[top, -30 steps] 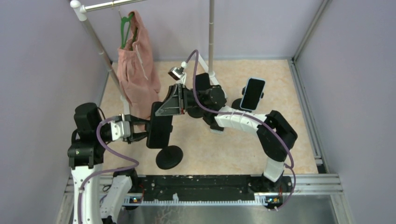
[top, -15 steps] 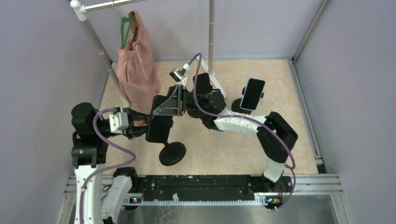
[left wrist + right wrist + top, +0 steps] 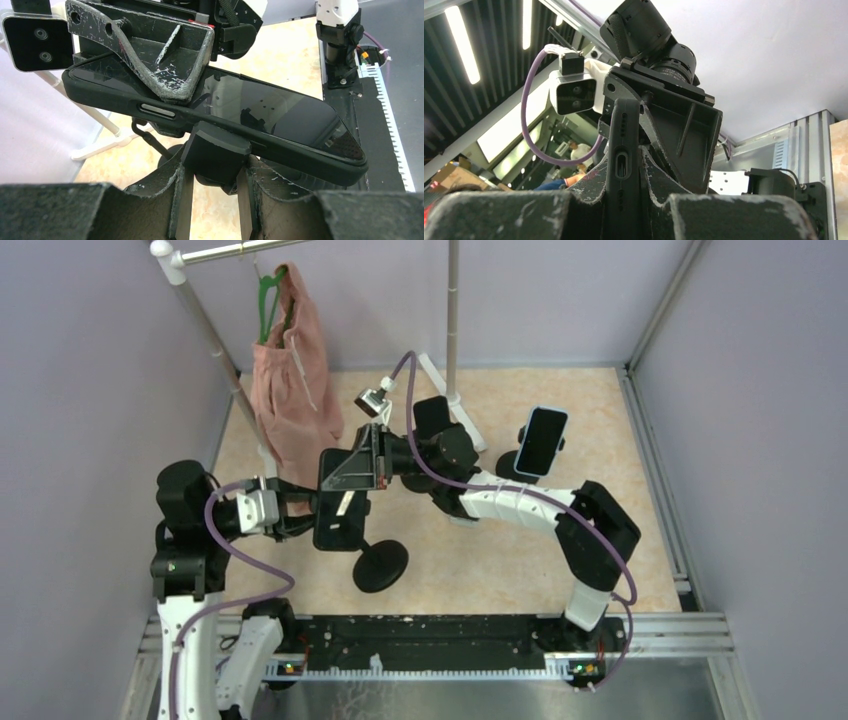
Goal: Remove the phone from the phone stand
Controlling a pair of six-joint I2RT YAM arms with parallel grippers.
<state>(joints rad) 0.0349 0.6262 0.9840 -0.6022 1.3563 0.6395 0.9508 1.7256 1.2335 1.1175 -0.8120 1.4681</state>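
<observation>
A black phone (image 3: 340, 522) in a dark case sits in the cradle of a black phone stand, whose round base (image 3: 380, 565) hangs low to the right. My left gripper (image 3: 300, 525) comes in from the left. In the left wrist view it (image 3: 215, 182) is shut on the stand's cradle block (image 3: 216, 152) just under the phone (image 3: 280, 117). My right gripper (image 3: 348, 480) reaches in from the right. In the right wrist view it (image 3: 622, 172) is shut on the phone's end (image 3: 621, 150), fingers pressing both faces beside the charging port.
A second phone (image 3: 541, 440) leans on its own stand at the back right. A pink garment (image 3: 293, 390) on a green hanger hangs from a white rack (image 3: 205, 330) at the back left. The rack's upright pole (image 3: 452, 310) stands behind my right arm. Grey walls enclose the table.
The right gripper's fingers have closed onto the phone's end. The stand's round base has swung to the right, and the phone with both grippers has shifted slightly.
</observation>
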